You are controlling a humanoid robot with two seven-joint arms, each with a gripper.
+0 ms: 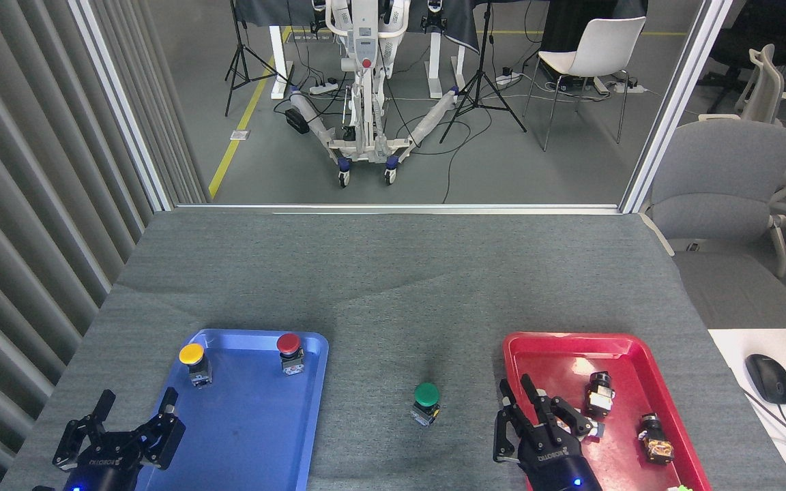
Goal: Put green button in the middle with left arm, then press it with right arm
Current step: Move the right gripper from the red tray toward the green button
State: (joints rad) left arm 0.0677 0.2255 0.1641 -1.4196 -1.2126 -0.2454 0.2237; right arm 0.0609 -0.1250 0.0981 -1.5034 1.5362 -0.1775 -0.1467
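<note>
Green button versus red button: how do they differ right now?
The green button has a dark-green cap and stands on the bare grey table between the trays; the red button has a red cap and stands inside the blue tray, near its far edge. Both stand upright, untouched by any gripper.

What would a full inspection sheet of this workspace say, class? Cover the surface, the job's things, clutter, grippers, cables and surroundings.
Surface: grey cloth-covered table, slightly wrinkled.
Job's things: green button upright on the bare cloth between the two trays.
Clutter: blue tray with yellow button and red button; red tray with small parts.
Grippers: left gripper open at the blue tray's near left edge; right gripper open at the red tray's left rim.
Cables: nothing seen on the table; several on the floor beyond.
Surroundings: white chair, grey chair, tripods, mouse.
</note>
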